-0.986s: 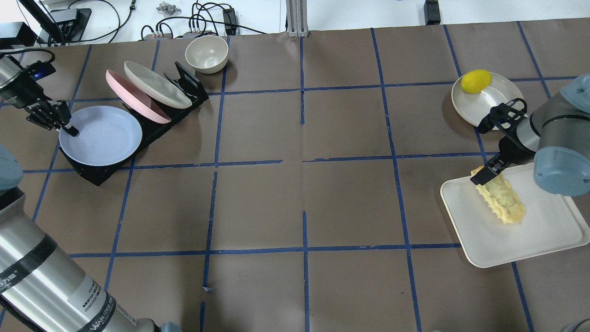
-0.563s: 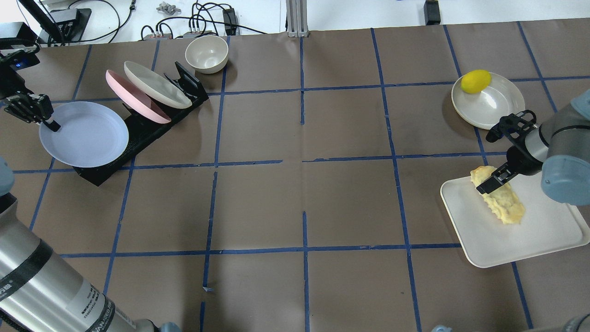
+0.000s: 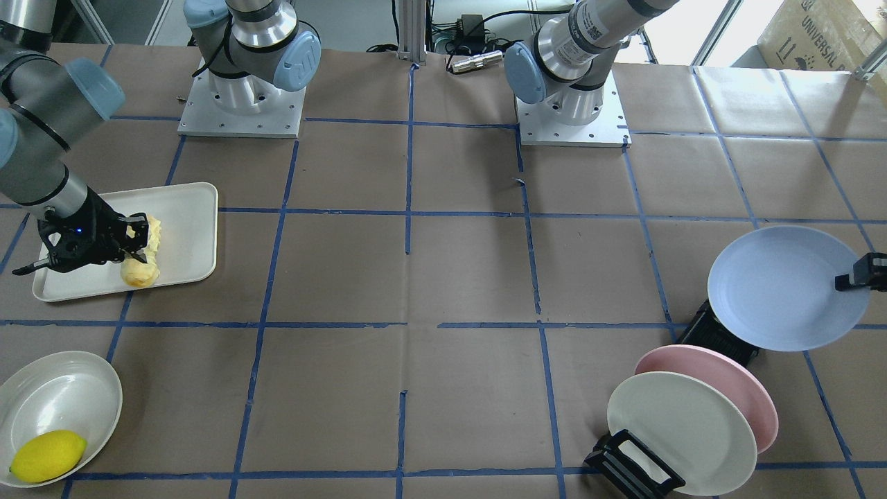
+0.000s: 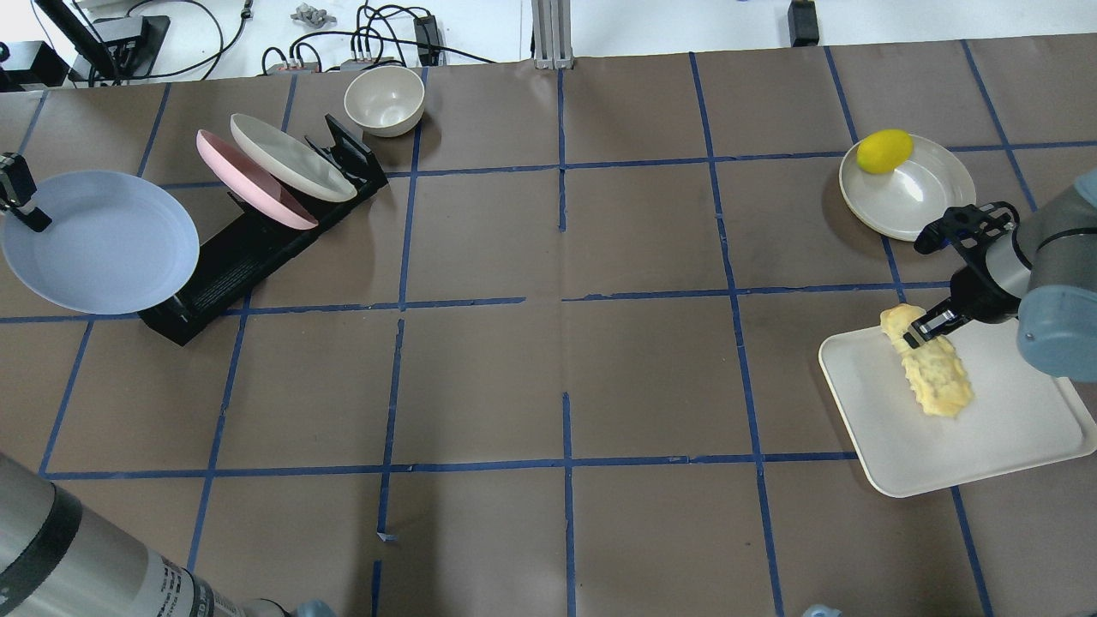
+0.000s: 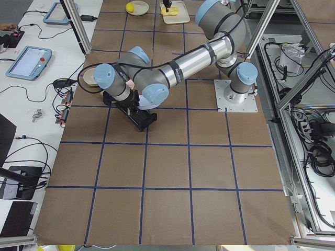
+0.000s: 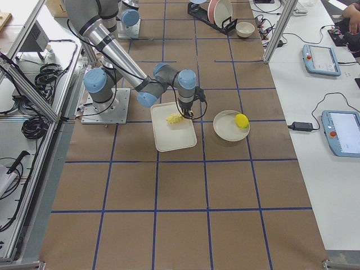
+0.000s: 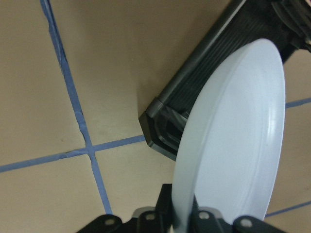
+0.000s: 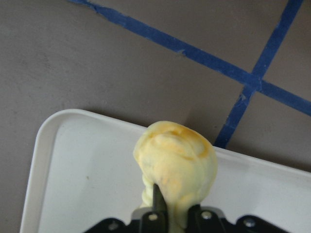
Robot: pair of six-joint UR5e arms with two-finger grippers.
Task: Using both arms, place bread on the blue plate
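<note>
The blue plate [image 4: 98, 242] hangs in my left gripper [image 4: 26, 210], which is shut on its far-left rim. The plate is over the near end of the black rack [image 4: 248, 248]. It also shows in the front view [image 3: 786, 287] with the left gripper [image 3: 856, 274], and edge-on in the left wrist view [image 7: 233, 141]. The bread [image 4: 930, 364] lies on a cream tray [image 4: 1011, 428] at the right. My right gripper [image 4: 926, 330] is closing on its golden-brown end. The right wrist view shows the bread [image 8: 177, 160] between the jaws, over the tray [image 8: 82, 179].
A pink plate [image 4: 248, 184] and a cream plate [image 4: 291, 158] lean in the rack. A cream bowl [image 4: 384, 100] stands behind it. A yellow lemon [image 4: 884, 150] lies on a cream plate [image 4: 921, 193] at the back right, close behind the right wrist.
My left gripper has carried the blue plate to the left, off the rack's front slot. My right gripper has shifted a little along the bread's end and is closing on it.
</note>
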